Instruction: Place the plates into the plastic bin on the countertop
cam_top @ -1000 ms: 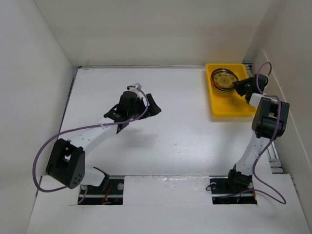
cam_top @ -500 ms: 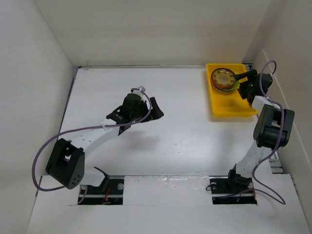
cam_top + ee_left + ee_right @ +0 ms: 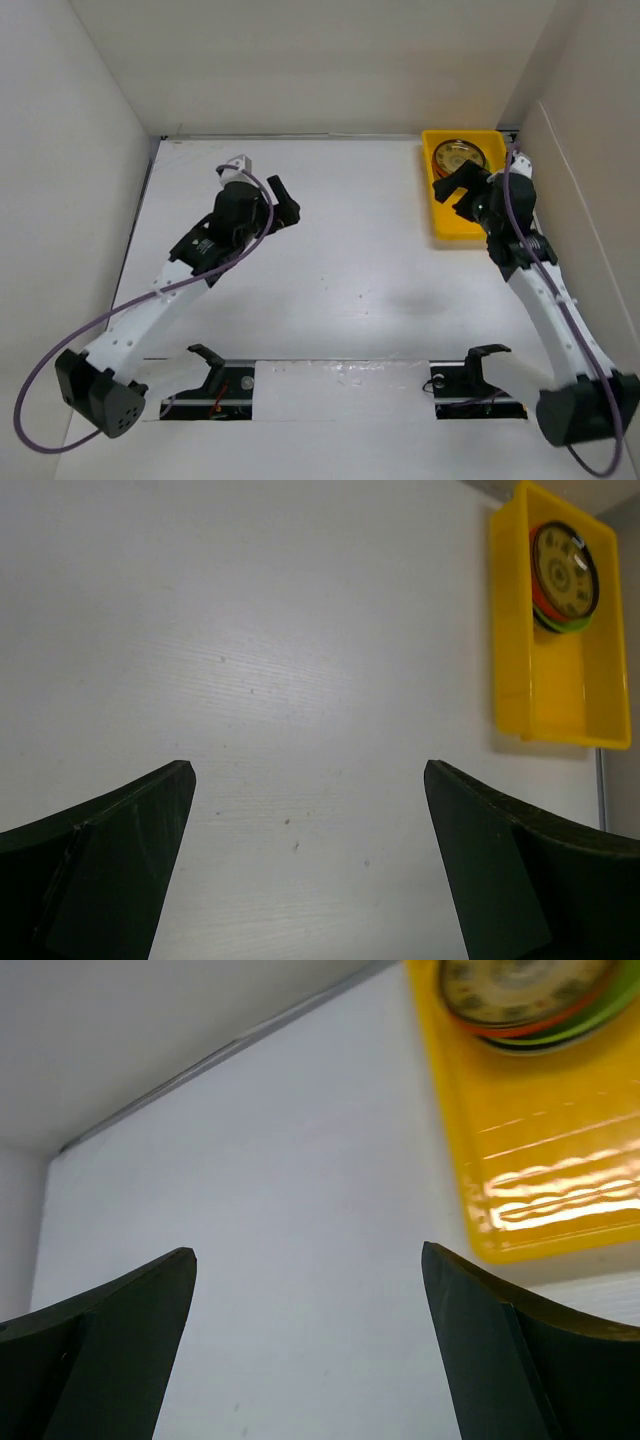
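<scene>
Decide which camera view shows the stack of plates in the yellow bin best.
The left wrist view: the whole stack of plates sits in the yellow bin, patterned plate on top, orange and green rims beneath. The top external view shows it partly hidden and small. The right wrist view cuts it off at the frame's top edge.

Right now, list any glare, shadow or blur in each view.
Right wrist: white glare streaks on the floor of the bright yellow rectangular plastic bin. Left wrist: even light, no glare. Top external: faint shadows on the flat white tabletop.
</scene>
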{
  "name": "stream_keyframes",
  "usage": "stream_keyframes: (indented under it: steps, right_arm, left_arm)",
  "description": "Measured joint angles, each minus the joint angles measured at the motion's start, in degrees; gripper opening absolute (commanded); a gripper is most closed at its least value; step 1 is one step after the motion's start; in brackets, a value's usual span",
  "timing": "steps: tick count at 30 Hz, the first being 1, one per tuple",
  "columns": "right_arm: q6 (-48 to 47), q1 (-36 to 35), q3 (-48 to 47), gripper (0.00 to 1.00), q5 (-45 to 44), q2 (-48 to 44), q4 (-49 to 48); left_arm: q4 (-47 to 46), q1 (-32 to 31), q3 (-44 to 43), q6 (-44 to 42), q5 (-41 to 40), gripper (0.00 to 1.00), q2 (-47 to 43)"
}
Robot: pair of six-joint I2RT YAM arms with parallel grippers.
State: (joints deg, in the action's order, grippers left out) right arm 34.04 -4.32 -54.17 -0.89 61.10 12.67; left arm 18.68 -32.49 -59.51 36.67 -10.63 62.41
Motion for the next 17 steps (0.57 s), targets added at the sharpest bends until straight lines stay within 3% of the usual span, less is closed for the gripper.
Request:
stream_keyframes:
  steps: [3, 6, 12, 17]
  right_arm:
    - [-4.0, -11.6, -3.8, 1.00, -5.8, -10.3, 9.2]
    - [-6.6, -18.6, -8.6, 1.00, -10.4, -18.5, 18.1]
    - [-10.4, -22.4, -15.3, 1.00, -14.3, -30.9, 33.0]
    - [-12.0, -23.3, -18.5, 1.00, -14.6, -33.1, 41.3]
  left_arm:
    - [4.1, 0.0, -2.7, -0.5, -5.5, 1.00, -5.2]
    - [8.3, 0.0, -3.4, -0.8, -10.4, 1.00, -10.8]
    - [16.4, 0.0, -3.3, -0.7, -15.1, 1.00, -22.1]
    - [19.0, 0.0, 0.1, 0.5, -17.5, 1.00, -32.9]
